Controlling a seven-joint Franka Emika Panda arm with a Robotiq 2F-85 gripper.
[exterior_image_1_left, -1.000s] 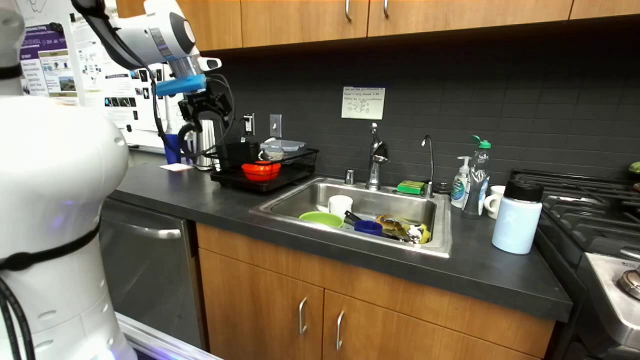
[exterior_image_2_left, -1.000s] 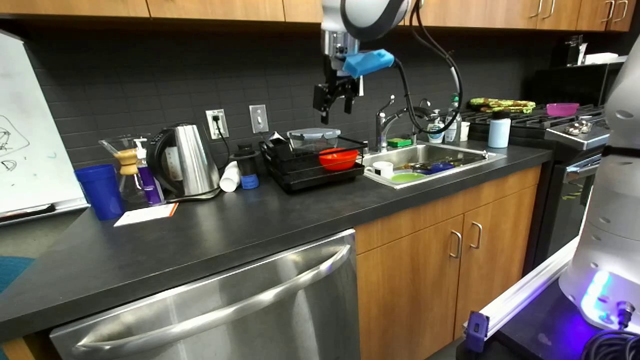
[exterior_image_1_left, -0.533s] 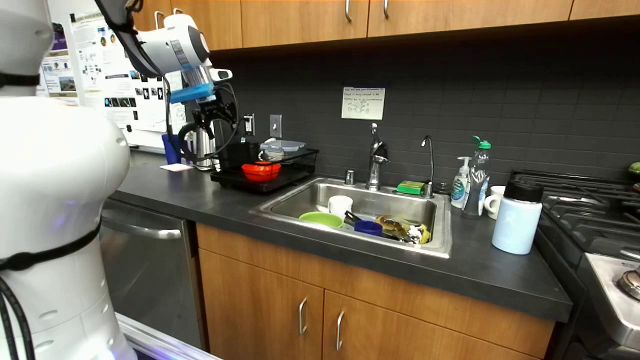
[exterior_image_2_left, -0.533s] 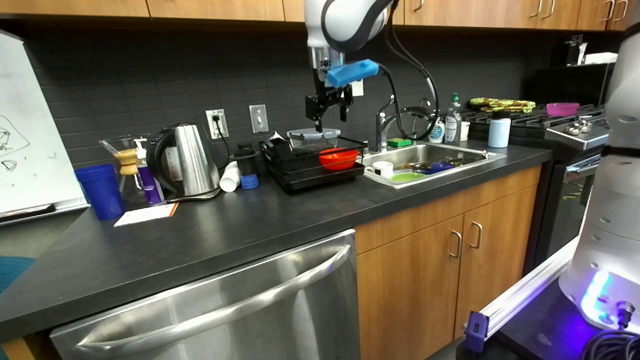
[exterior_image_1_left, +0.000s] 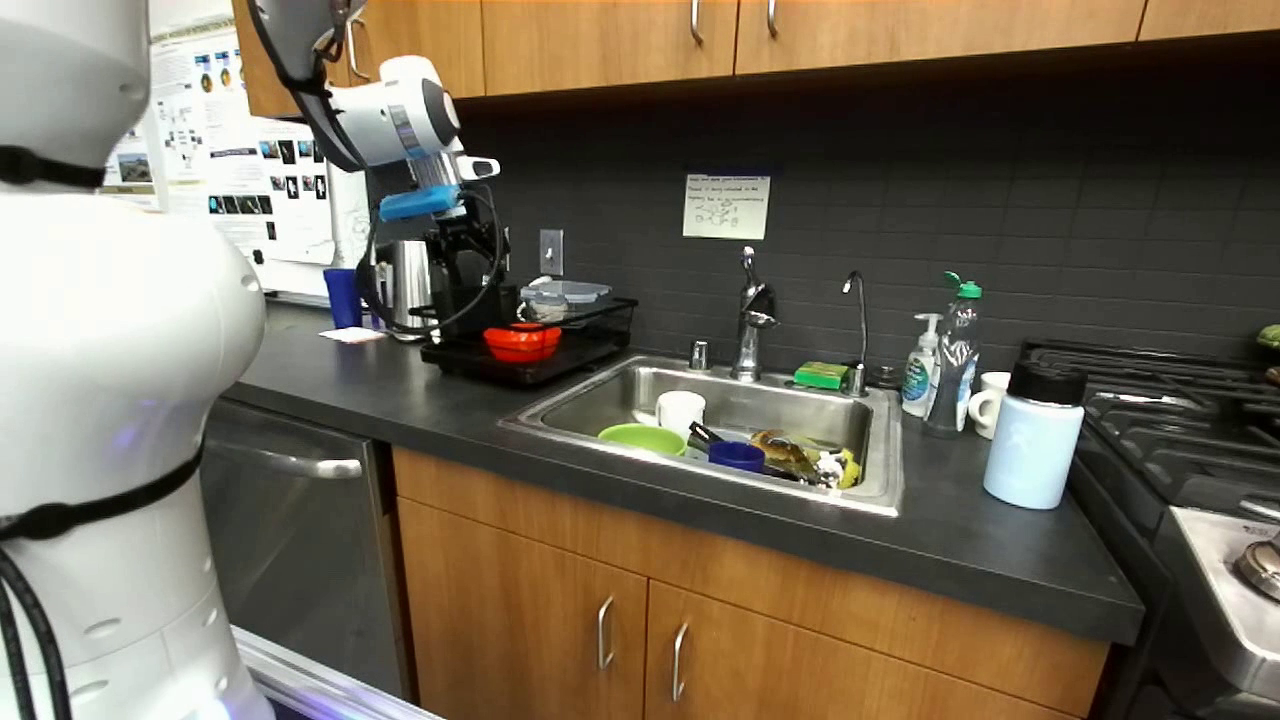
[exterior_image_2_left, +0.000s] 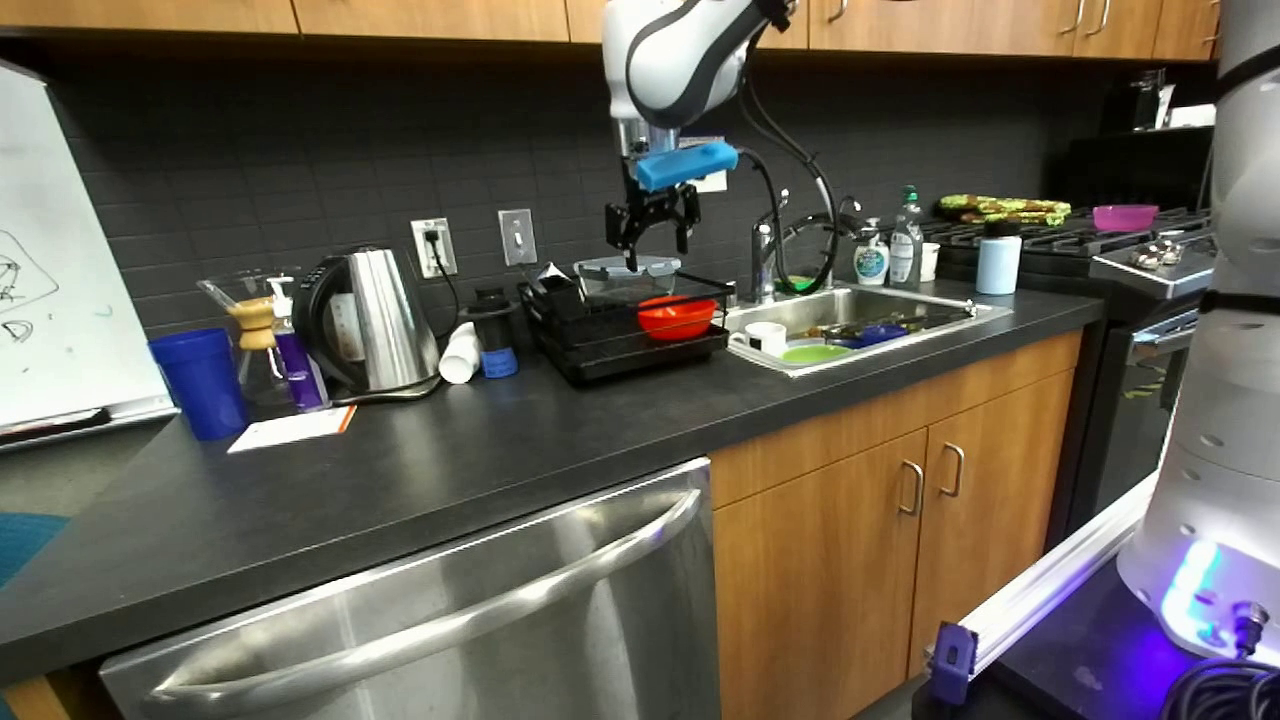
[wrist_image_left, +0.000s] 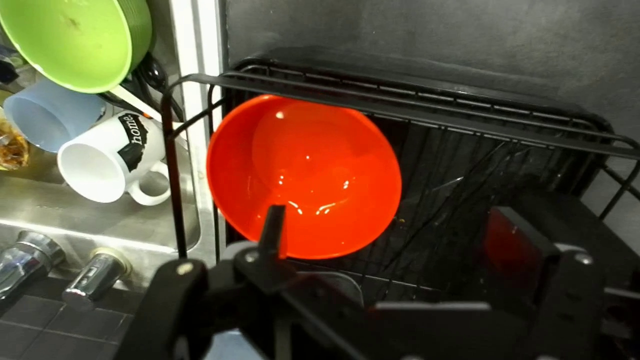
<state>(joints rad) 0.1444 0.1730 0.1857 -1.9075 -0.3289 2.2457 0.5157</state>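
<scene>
Pincer (exterior_image_2_left: 657, 252) w/ jaws apart, abv blk dish rack (exterior_image_2_left: 650, 357) w/ red bowl (wrist_image_left: 305, 175); wht mug (wrist_image_left: 112, 155) in adj. sink (wrist_image_left: 42, 206).

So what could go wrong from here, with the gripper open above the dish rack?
If lowered, the open gripper could snag the raised rails of the black dish rack. An off-centre touch might tip the orange-red bowl. The clear plastic container, close to that bowl, could get bumped.
</scene>
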